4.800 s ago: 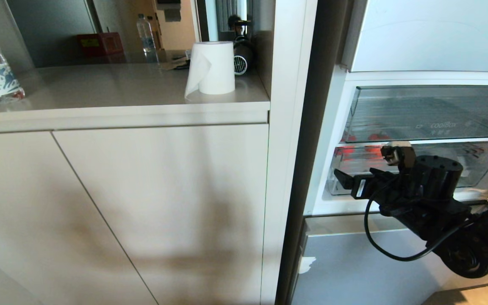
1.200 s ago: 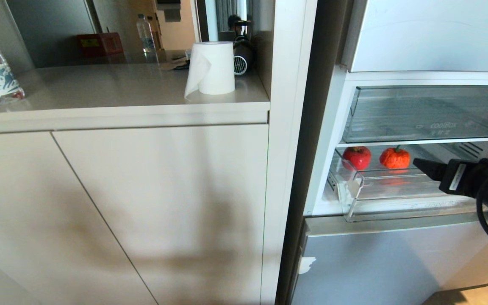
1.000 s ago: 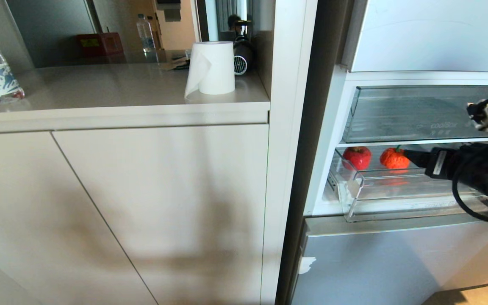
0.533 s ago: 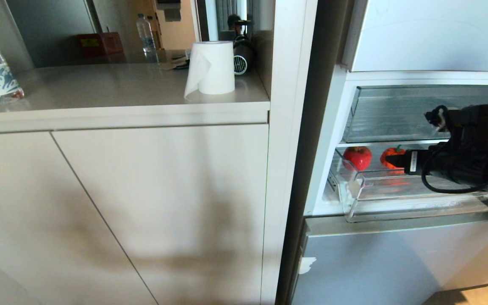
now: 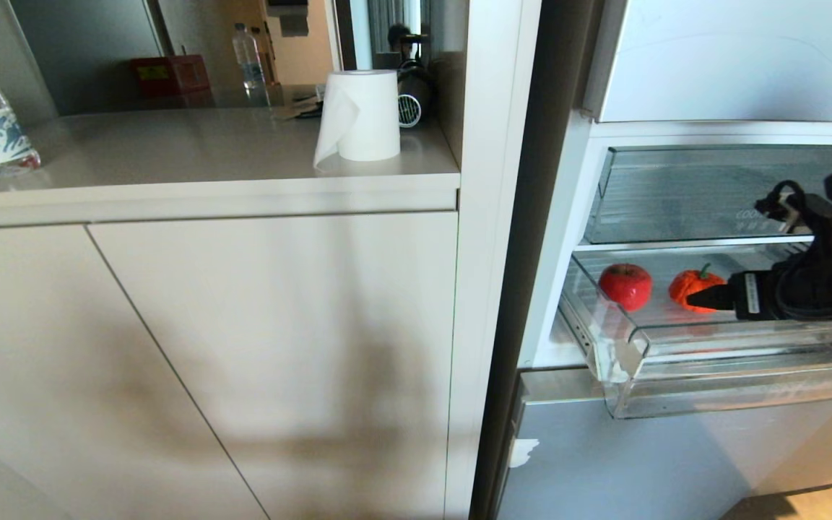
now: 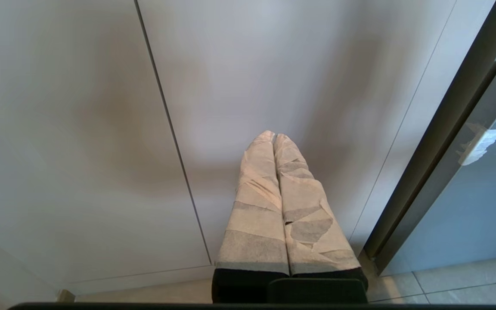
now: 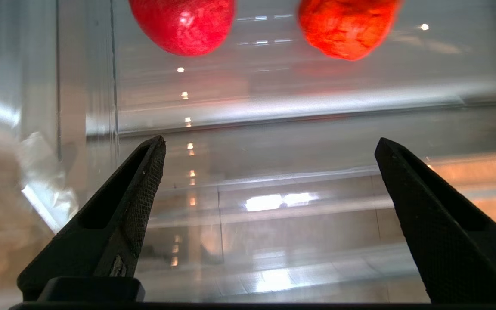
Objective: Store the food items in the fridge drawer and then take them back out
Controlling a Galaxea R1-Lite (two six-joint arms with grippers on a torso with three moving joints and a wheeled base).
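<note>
Red and glossy, the apple (image 5: pixel 625 286) sits on the ribbed floor of the fridge drawer (image 5: pixel 734 393), toward the drawer's left end and well back from its front lip. Just to the apple's right, still inside the drawer, lies a second food item (image 5: pixel 692 288), orange-red, rougher skinned, with a small green stem. The drawer itself stands pulled out below the clear bin printed with a partly hidden word (image 5: pixel 712 195).

Both fruits look firm and light for their size, so I judge a moderate squeeze would hold them. The apple's shiny skin seems likely to slip, and being round it may roll along the ribs if nudged from one side. A hold across its widest middle, with one finger on each flank, looks safest. The bumpy fruit should offer more friction. The drawer's clear plastic is thin and stiff, so bumping its walls is a risk.

The right gripper (image 7: pixel 269 148) slants steeply down over the drawer from the drawer's right side; in the head view its near finger (image 5: pixel 719 297) touches or overlaps the orange-red fruit's right edge. Its fingers are spread wide with nothing between them, both fruits lying beyond the tips in the right wrist view.

The left gripper (image 6: pixel 274 137), pressed together and empty, hangs parked before the cabinet doors (image 6: pixel 80 129), left of the fridge.
</note>
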